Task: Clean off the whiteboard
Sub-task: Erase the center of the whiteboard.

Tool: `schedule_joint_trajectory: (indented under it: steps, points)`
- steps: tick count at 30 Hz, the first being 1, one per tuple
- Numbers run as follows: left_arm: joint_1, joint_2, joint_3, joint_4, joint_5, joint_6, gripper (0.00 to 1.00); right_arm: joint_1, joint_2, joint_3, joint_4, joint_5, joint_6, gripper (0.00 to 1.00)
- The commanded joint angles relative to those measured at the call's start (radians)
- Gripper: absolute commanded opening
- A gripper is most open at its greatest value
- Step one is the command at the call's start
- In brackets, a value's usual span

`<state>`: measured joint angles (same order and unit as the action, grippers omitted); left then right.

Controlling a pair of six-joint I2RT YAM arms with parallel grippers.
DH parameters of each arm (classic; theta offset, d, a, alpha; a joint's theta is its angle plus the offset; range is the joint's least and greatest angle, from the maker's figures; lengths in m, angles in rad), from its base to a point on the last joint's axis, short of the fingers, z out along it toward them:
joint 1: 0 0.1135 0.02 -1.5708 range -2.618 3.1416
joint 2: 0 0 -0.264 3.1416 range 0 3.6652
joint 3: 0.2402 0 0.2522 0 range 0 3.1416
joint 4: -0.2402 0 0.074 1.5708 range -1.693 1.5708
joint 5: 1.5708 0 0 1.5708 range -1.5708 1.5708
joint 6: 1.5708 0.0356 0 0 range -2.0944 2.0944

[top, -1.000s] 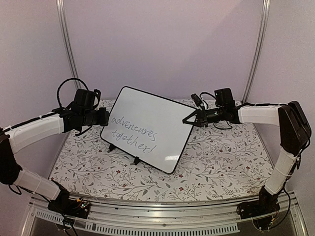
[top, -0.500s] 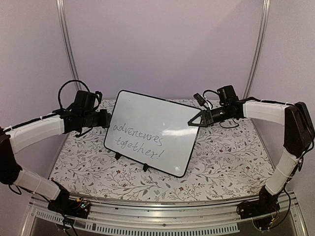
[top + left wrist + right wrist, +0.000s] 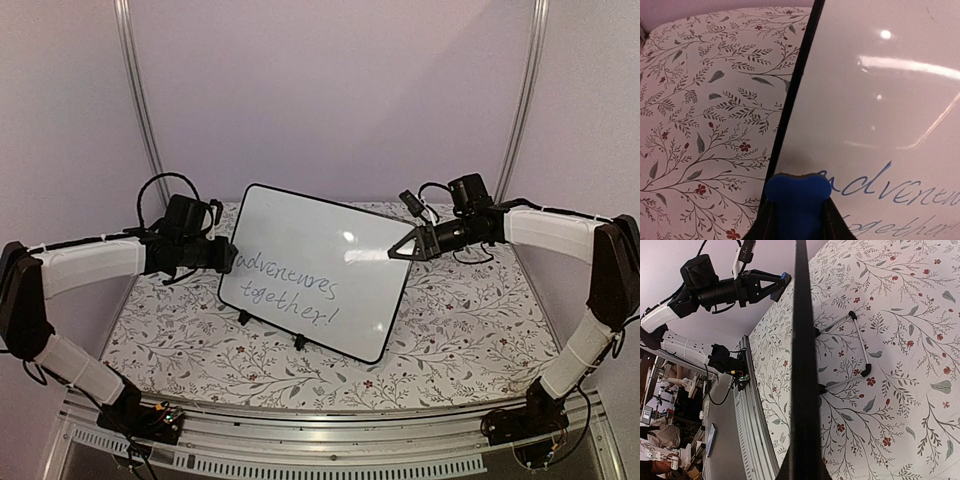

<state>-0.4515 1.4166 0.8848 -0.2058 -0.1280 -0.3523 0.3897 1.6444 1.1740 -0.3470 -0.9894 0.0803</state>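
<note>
Floral desk (image 3: 450, 340) — right hand (image 3: 394, 255) pinches the whiteboard (image 3: 330, 250) by its edge, left hand (image 3: 228, 257) clamps the blue eraser (image 3: 797, 200) — a hard wipe could twist the board loose.

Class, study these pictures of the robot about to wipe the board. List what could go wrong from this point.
1. The blue eraser in the left pincer sits right at the black frame of the whiteboard; it might catch on that frame rather than meet the writing.
2. Only the right pincer grips the opposite edge, so wiping pressure could twist the board or slide its small feet across the patterned cloth.
</note>
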Motion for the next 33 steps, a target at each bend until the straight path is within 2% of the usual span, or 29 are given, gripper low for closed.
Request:
schedule_joint_trajectory:
  steps: [1,16,23,33]
  points:
    - [-0.005,0.034,0.068,0.002,0.030,0.076,0.00,-0.010,-0.034,-0.005,-0.020,-0.005,-0.029,0.00]
    - [-0.002,0.077,0.045,0.019,0.114,0.191,0.00,-0.011,-0.020,-0.003,-0.017,0.019,-0.027,0.00]
    - [0.002,0.142,0.048,-0.004,0.111,0.195,0.00,-0.011,-0.023,-0.001,-0.013,0.012,-0.024,0.00]
    - [0.004,0.120,-0.020,-0.009,0.120,0.146,0.00,-0.011,-0.031,-0.003,-0.016,-0.001,-0.026,0.00]
